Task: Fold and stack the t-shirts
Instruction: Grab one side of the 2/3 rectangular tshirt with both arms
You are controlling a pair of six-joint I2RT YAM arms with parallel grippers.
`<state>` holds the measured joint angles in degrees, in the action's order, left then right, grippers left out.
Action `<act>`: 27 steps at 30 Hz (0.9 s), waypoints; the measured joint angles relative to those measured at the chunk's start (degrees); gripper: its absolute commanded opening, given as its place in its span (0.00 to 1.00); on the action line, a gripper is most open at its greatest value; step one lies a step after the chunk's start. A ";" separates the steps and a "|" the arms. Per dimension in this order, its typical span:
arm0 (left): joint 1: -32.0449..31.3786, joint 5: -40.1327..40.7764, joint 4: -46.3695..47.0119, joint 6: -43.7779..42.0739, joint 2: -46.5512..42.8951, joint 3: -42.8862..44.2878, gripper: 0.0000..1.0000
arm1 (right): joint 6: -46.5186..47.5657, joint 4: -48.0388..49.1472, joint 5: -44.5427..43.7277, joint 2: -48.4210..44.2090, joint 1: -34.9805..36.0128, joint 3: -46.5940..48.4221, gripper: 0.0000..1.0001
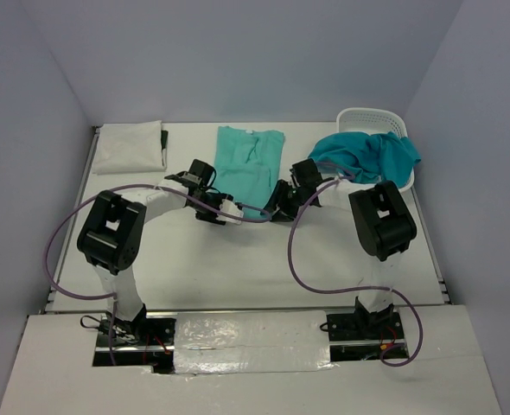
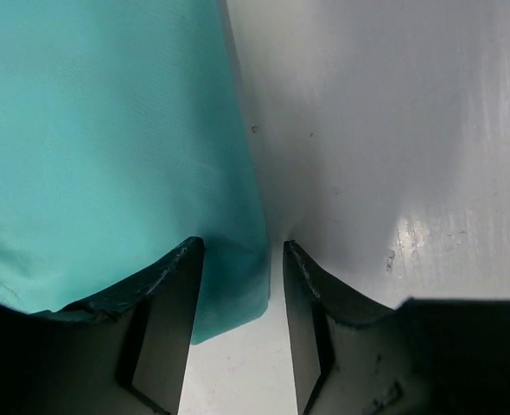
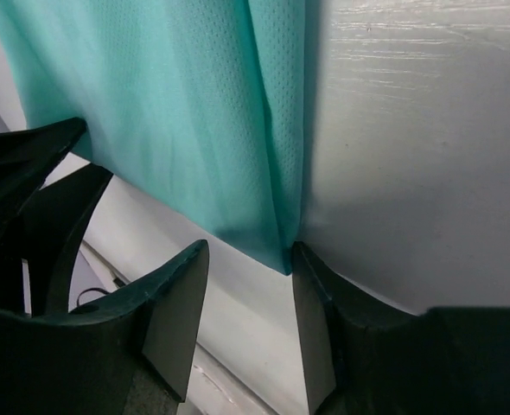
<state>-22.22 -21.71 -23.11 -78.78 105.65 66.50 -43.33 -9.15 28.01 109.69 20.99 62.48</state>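
- The pale mint t-shirt (image 1: 251, 164) lies flat mid-table as a long strip, so its folding looks half done.
- The left gripper (image 2: 238, 246) and right gripper (image 3: 251, 246) each stand half open, straddling a near corner of the shirt and clamping nothing.
- The next move probably calls for both to close on the hem together, then carry it toward the collar.

From above, the left gripper (image 1: 234, 210) and right gripper (image 1: 272, 210) cover the near hem of the pale mint t-shirt (image 1: 251, 160). The right arm hides most of the laundry basket (image 1: 367, 117)'s front rim. The dark thing (image 1: 164, 143) beside the folded white t-shirt (image 1: 130, 147) is too small to name.
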 measured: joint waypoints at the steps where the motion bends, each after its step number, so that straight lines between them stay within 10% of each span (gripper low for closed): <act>1: -0.07 0.50 0.55 0.39 -0.04 -0.17 0.52 | -0.33 0.39 0.13 0.04 0.11 -0.24 0.45; 8: -0.11 4.04 2.16 4.57 0.33 -0.11 0.33 | -1.77 1.09 0.42 2.01 0.39 -0.13 0.02; 13: -0.04 6.36 2.12 8.46 1.49 1.11 0.00 | -2.67 3.02 1.42 2.27 0.22 -1.09 0.00; 27: -2.10 3.23 -7.13 13.27 -5.66 -4.57 0.00 | 3.45 -1.14 -2.71 -11.02 6.19 -12.17 0.00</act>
<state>-24.32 -18.48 -30.24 -65.52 99.98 61.93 -39.88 -10.28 25.30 98.67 27.18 50.30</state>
